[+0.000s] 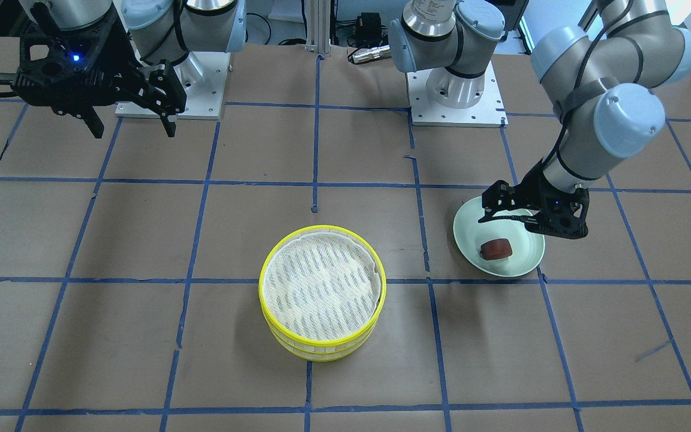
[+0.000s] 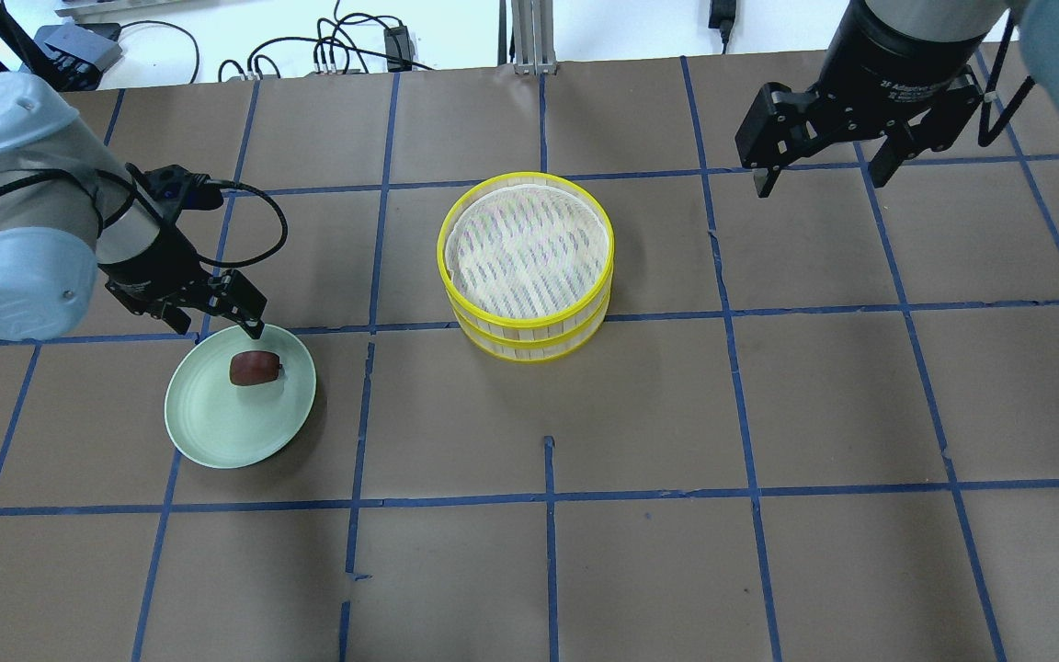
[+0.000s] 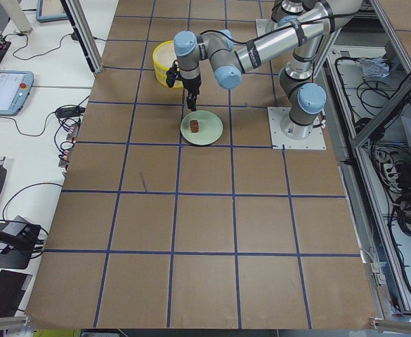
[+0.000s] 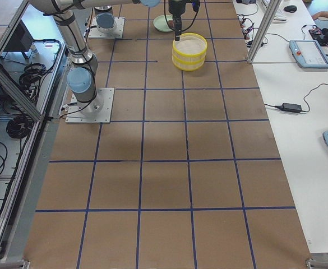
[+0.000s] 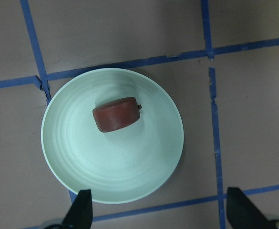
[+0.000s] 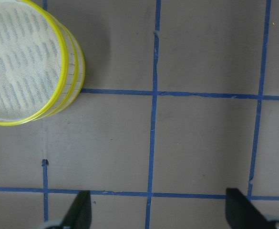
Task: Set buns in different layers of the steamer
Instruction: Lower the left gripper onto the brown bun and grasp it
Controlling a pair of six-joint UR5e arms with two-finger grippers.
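The dark reddish-brown bun [image 2: 252,368] lies on the pale green plate [image 2: 226,423]; it also shows in the front view [image 1: 495,248] and the left wrist view [image 5: 116,113]. No white bun is in view. The two steamer layers [image 2: 442,248] stand stacked mid-table, and the top mesh liner is bare [image 1: 321,288]. My left gripper [image 2: 215,324] is open and empty and hangs above the plate. My right gripper [image 2: 819,175] is open and empty, high above bare table, well away from the steamer [image 6: 65,71].
The table is brown paper with a blue tape grid. The arms' base plates [image 1: 456,96] sit at the robot's side. Cables and pendants lie on the benches past the table's edges [image 3: 5,88].
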